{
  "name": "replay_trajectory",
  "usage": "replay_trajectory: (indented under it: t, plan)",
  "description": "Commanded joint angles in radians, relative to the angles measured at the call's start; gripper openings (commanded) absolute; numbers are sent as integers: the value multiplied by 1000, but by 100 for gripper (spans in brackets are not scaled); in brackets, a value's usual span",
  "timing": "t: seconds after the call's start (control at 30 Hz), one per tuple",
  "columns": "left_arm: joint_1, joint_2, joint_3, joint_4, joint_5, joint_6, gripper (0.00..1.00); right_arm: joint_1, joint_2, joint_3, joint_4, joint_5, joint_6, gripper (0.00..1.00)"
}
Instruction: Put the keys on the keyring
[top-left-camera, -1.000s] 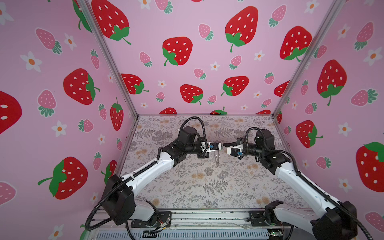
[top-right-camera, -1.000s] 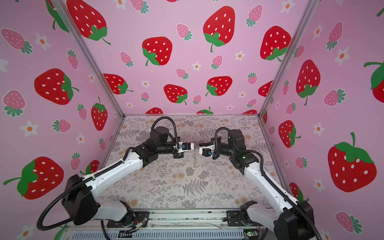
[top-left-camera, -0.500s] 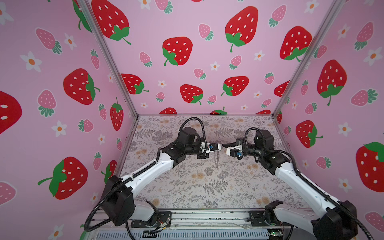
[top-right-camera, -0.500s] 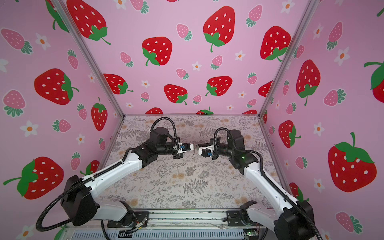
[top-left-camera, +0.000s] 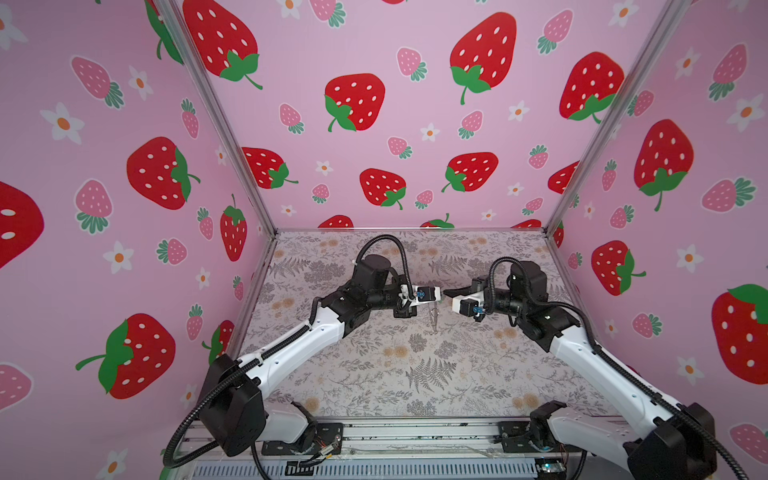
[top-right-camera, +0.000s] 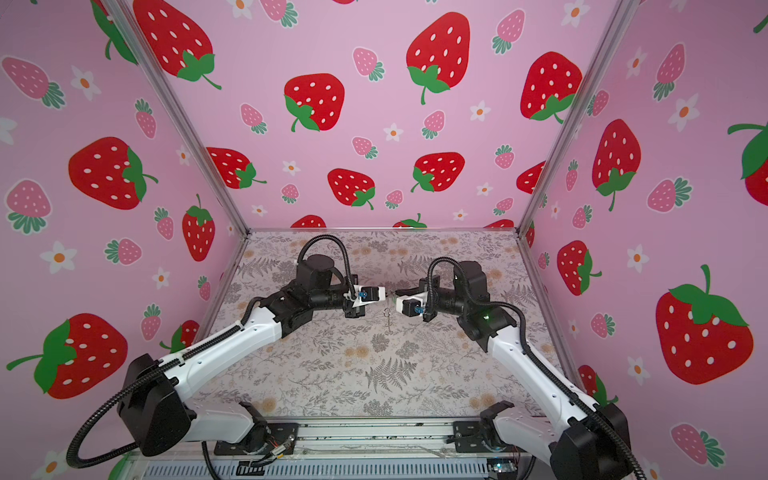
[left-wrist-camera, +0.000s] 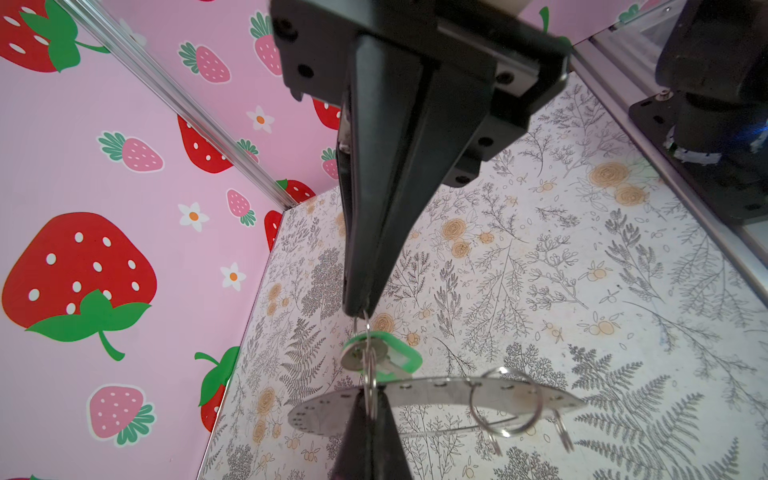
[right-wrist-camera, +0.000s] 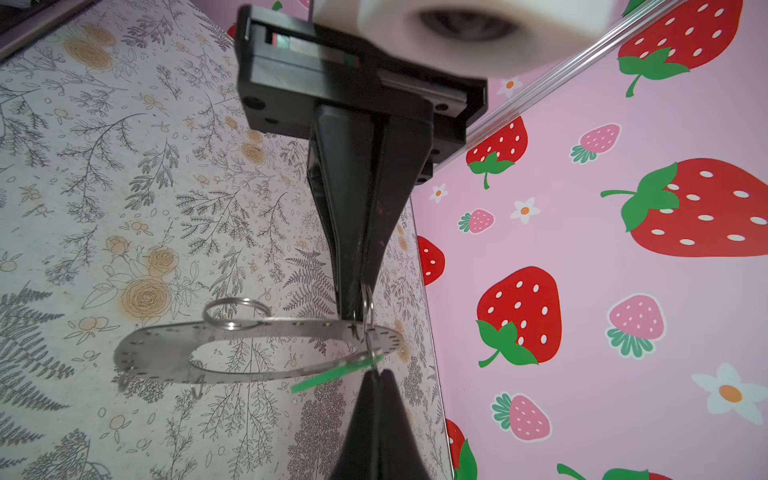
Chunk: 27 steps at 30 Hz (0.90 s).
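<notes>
Left fingers (left-wrist-camera: 370, 249) pinch loop (left-wrist-camera: 369, 368); keys (left-wrist-camera: 405, 357), keyring (left-wrist-camera: 436, 392) seemingly hang there.

From the left wrist, one end of the wire loop (left-wrist-camera: 369, 365) vanishes between the pressed-together tips of the left hand (left-wrist-camera: 360, 309). The left hand, cut off by the frame edge, covers part of the rim of the keyring (left-wrist-camera: 436, 392). From the right wrist the keys are a blurred green streak. In both top views the keyring (top-left-camera: 434, 320) (top-right-camera: 387, 322), at 6 o'clock from where the hands meet, is an edge-on sliver, its holes too small to tell.
</notes>
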Motion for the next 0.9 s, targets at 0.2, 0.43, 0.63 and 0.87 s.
replay_trajectory:
  t: [0.2,0.43,0.63,0.87]
  plan:
    - [-4,-2,24,4,-3,7,0,10,-20,0,5,-20,5,0]
    - [-5,14,44,-26,-25,7,0,15,-22,8,5,-15,5,0]
    - [-5,17,49,-21,-20,7,0,21,-15,11,-4,-14,2,0]
    - [-4,6,43,-10,-15,10,0,30,-3,11,-12,-2,-1,0]
